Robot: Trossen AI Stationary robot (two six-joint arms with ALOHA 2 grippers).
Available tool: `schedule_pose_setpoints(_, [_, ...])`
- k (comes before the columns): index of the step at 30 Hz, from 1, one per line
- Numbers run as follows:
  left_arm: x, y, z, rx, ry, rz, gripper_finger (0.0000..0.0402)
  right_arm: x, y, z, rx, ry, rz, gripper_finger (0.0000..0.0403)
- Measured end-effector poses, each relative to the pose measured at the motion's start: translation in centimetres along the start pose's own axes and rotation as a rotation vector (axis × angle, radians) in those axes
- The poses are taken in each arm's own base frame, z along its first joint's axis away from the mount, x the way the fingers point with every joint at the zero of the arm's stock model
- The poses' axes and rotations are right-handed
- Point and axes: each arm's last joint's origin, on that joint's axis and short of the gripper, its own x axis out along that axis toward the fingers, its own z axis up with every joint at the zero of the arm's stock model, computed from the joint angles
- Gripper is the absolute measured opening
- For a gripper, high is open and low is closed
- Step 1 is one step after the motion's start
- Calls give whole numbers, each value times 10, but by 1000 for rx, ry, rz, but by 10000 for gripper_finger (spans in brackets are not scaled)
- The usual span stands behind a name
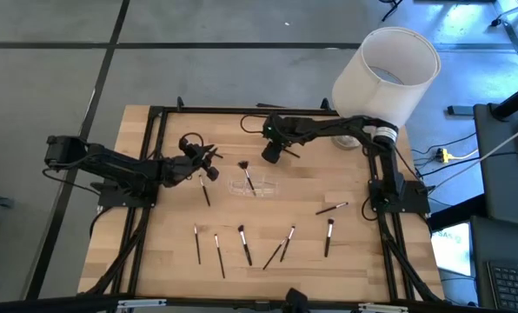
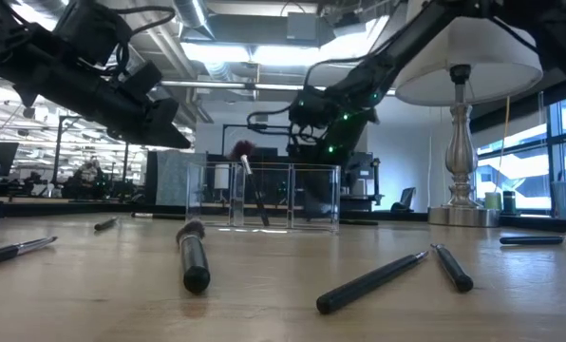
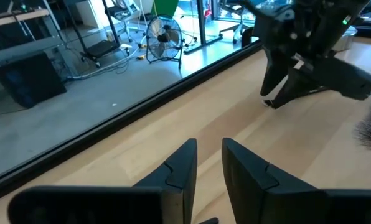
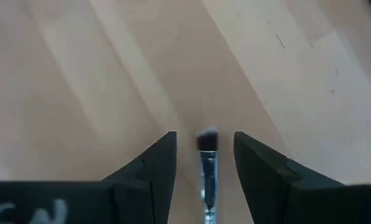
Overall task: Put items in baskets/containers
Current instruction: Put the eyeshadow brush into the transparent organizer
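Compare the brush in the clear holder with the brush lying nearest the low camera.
The brush in the holder leans at a tilt, bristles up; the nearest brush lies flat on the table, bristles pointing away from the camera. The first is already inside the clear holder; the second is outside it, in front of it. Both have slim dark handles.

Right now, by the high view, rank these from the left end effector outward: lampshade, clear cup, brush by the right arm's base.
From the left end effector:
1. Clear cup, mid-table, just toward the right arm's side.
2. Brush, on the wood beside the right arm's base.
3. Lampshade, over the table corner behind the right arm.
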Motion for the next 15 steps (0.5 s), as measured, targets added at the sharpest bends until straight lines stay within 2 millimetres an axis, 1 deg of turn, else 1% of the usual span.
schedule_pose_setpoints(3, [2, 2, 0, -4, 3, 4, 73, 3, -3, -1, -38, 8, -4, 159])
schedule_pose_setpoints(10, [5, 5, 0, -9, 14, -5, 73, 4, -7, -3, -43, 32, 25, 157])
schedule_pose_setpoints(12, [6, 7, 0, -12, 17, -7, 72, 5, -7, -4, -33, 41, 75, 147])
schedule_pose_setpoints(15, [7, 8, 1, -15, 18, -1, 70, 6, -8, -5, -22, 48, 128, 113])
